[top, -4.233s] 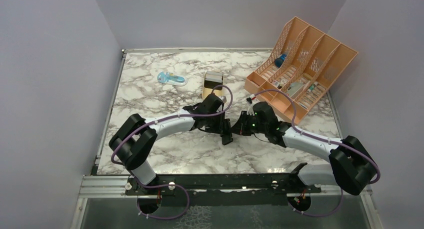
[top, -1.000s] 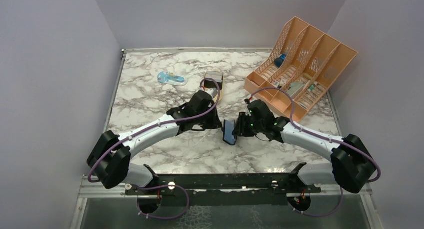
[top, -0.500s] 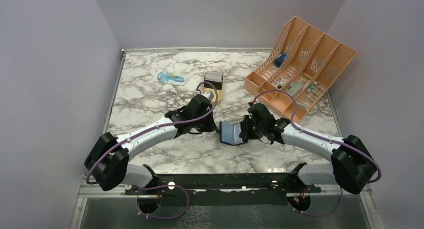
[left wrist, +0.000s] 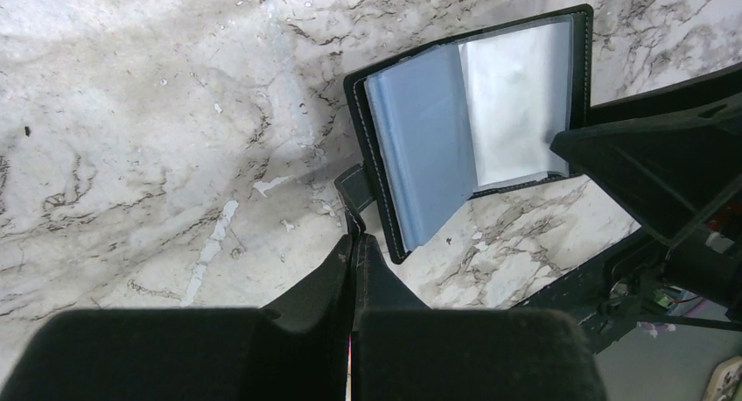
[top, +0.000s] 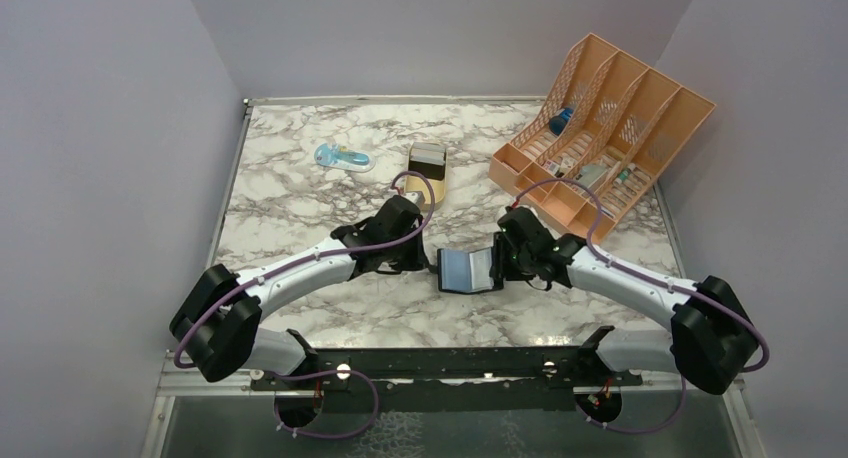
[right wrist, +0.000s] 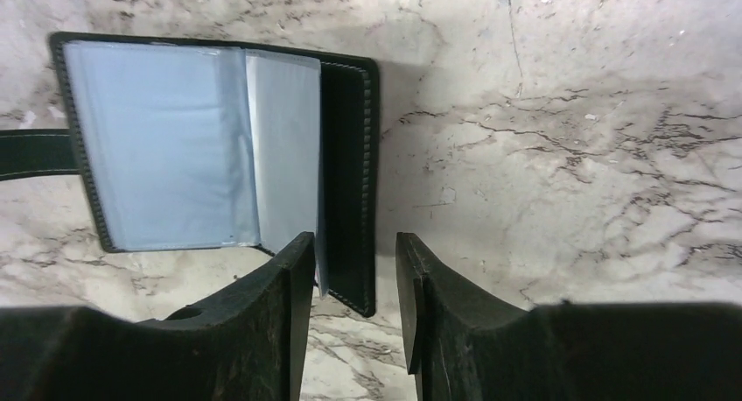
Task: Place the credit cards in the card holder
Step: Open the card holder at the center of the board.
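The left gripper (left wrist: 354, 242) has its fingers pressed together with no gap. Their tips sit just at the 6 o'clock end of the holder's strap (left wrist: 354, 187) in the left wrist view. Whether they touch the strap I cannot tell.

The right gripper (right wrist: 354, 241) has its fingers (right wrist: 293, 278) apart. They stand either side of the near corner of the holder's black cover. A strip of marble shows between the cover's edge and the outer finger. The inner finger overlaps the loose clear page.

In the top view the left arm (top: 300, 268) stretches low from its base at 7 o'clock towards the middle of the table (top: 300, 198). The right arm (top: 620, 273) reaches in from 5 o'clock in the same low way. The two wrists face each other with the holder between them.

The holder (top: 465, 270) lies open and flat, just to the 6 o'clock side of the table's middle, with its blue-grey inner faces up. Its long axis runs about 9 to 3 o'clock. The fold runs 12 to 6, and the strap sticks out at 9 towards the left gripper.

A gold tin (top: 427, 168) stands at 12 o'clock from the left gripper, well apart from the holder. An orange organiser (top: 610, 118) sits at the table's 2 o'clock corner.
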`<action>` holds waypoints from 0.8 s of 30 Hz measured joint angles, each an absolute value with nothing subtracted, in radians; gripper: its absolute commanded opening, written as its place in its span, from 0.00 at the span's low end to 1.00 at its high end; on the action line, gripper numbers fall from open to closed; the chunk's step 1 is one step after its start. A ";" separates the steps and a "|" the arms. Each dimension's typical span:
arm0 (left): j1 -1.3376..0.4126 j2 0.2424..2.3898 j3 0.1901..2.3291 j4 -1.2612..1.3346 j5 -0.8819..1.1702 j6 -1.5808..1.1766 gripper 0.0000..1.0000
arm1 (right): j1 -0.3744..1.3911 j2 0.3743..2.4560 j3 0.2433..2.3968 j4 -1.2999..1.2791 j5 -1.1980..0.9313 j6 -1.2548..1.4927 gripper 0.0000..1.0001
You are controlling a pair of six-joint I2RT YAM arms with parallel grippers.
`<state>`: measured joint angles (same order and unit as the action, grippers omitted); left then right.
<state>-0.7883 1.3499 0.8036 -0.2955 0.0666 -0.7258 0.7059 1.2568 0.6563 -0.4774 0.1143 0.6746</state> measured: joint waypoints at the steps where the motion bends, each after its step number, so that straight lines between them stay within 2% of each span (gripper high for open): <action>1: -0.789 1.350 0.804 -0.295 0.067 -0.726 0.00 | 0.706 1.251 0.669 -0.495 0.120 0.675 0.40; 10: -0.788 1.350 0.797 -0.252 0.102 -0.734 0.00 | 0.706 1.203 0.779 -0.561 0.126 0.674 0.39; 13: -0.789 1.349 0.797 -0.235 0.118 -0.740 0.00 | 0.707 1.203 0.787 -0.562 0.123 0.673 0.44; 15: -0.789 1.349 0.797 -0.227 0.123 -0.743 0.00 | 0.707 1.203 0.787 -0.560 0.105 0.668 0.46; 24: -0.788 1.348 0.797 -0.205 0.154 -0.762 0.00 | 0.772 1.162 0.789 -0.477 -0.021 0.691 0.47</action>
